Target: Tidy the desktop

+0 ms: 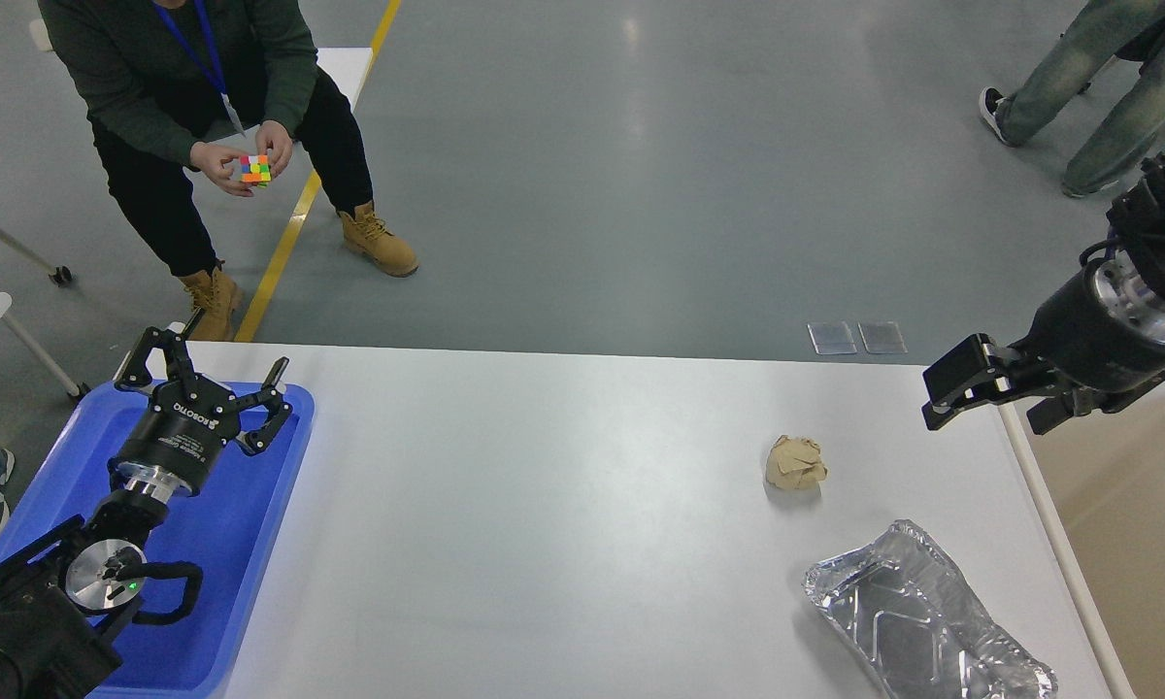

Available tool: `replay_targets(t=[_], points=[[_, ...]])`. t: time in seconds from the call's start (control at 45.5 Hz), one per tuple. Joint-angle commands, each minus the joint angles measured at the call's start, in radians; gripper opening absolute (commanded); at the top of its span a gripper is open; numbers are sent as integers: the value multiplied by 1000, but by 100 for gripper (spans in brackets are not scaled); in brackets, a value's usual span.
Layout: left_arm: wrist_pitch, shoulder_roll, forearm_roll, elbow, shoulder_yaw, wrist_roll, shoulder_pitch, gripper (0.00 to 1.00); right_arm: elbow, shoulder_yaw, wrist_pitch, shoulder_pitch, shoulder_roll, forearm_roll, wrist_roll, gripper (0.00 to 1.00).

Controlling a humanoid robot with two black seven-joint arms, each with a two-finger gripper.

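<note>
The white desktop (544, 524) fills the lower part of the head view. A crumpled brown paper ball (795, 462) lies on it right of centre. A crushed aluminium foil tray (917, 616) lies near the front right corner. My left gripper (209, 367) is open and empty, held over the far end of the blue tray (243, 553) at the table's left. My right gripper (985, 417) is open and empty, held above the table's right edge, to the right of and above the paper ball.
A beige bin (1126, 505) with a cream rim stands just past the table's right edge. A crouching person (204, 87) with a colour cube is beyond the far left corner. Another person's legs (1087, 87) are at the far right.
</note>
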Motion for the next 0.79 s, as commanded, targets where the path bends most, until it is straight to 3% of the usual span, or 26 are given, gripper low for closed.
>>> replay_targets(t=[0.0,0.769], points=[[0,1,0,0,0,0,0,99,-9,41,-1,-23,-12,-2,-1,100],[0,0,0,0,0,0,0,99,-87,31,-15,-80,-16,-3,-1,100]])
